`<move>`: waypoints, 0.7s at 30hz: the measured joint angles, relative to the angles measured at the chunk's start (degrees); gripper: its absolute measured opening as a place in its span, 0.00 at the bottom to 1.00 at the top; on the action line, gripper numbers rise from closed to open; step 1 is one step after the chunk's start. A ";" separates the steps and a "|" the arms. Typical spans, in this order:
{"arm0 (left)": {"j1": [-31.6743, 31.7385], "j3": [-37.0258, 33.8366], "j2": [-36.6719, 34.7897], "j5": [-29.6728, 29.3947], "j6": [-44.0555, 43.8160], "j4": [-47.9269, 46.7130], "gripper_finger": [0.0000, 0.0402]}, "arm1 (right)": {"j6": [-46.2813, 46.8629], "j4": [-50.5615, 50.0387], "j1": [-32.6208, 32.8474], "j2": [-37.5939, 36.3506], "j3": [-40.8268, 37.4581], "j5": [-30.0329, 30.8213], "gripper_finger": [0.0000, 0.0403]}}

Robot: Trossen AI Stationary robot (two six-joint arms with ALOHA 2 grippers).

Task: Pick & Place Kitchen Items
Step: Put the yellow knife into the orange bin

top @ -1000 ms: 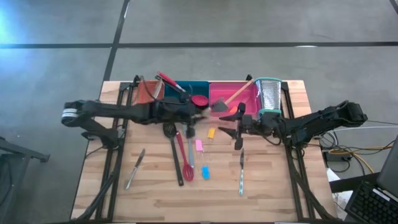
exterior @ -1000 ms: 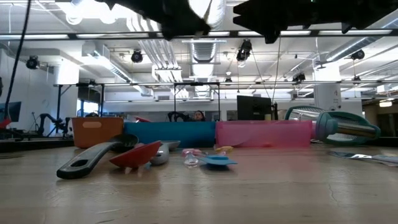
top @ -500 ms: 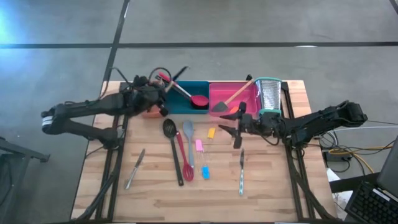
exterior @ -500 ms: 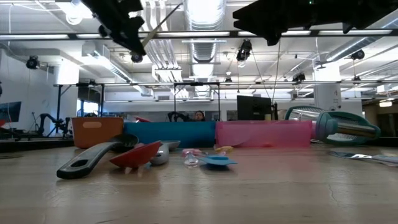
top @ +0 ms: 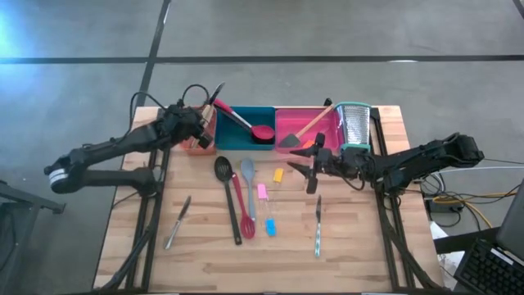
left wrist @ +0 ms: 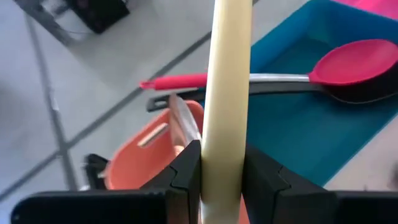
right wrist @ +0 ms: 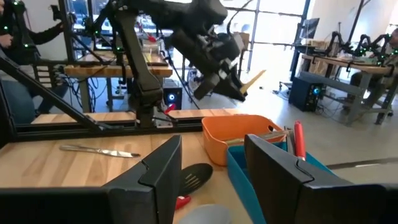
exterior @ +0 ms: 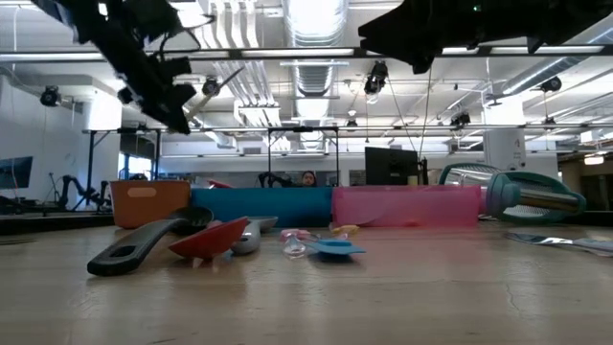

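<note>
Several kitchen items are already sorted, by my judgement: a red spoon lies in the teal tray at upper centre of the high view, and a wooden-handled spatula rests in the pink tray beside it.

My left gripper is clamped on a cream handle, smooth and round in section, and holds it above the orange tray at the upper left of the table. I cannot tell what head the tool carries, as the wrist view shows only its shaft.

My right gripper hovers right of centre with its fingers spread and nothing between them.

Left on the wooden table, as I read it:
- black slotted spoon, matte, long-handled
- red spatula and grey spoon, lying alongside it
- small yellow tool, pink tool and blue tool, blocky plastic
- metal knife at lower left, a second knife at lower right

A ribbed metal grater stands at the pink tray's right.
</note>
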 joint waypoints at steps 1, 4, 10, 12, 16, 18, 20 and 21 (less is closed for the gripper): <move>1.56 -1.26 -0.03 2.30 0.58 1.39 0.21 | 0.21 -0.01 -0.07 0.00 0.00 0.00 0.41; 5.92 -4.68 0.12 7.79 0.76 4.76 0.21 | 0.71 -0.03 -0.09 0.00 0.00 0.00 0.42; 12.45 -10.30 0.17 12.10 1.58 7.88 0.21 | 1.02 -1.00 -0.09 0.00 0.00 0.00 0.41; 14.19 -12.02 0.19 14.59 1.14 9.13 0.21 | 1.02 -1.04 -0.09 0.00 0.00 0.00 0.41; 16.58 -14.80 0.57 16.31 0.32 11.82 0.21 | 1.02 -1.08 -0.09 0.00 0.00 0.02 0.40; 17.47 -15.44 1.14 16.68 -0.11 12.38 0.21 | 1.02 -1.04 -0.09 0.00 0.00 0.04 0.40; 18.23 -15.89 1.99 16.88 -0.52 12.39 0.21 | 1.01 -1.06 -0.09 0.00 0.00 0.10 0.40; 18.53 -16.05 2.63 17.00 -0.58 12.36 0.21 | 1.00 -1.06 -0.10 0.00 0.00 0.16 0.40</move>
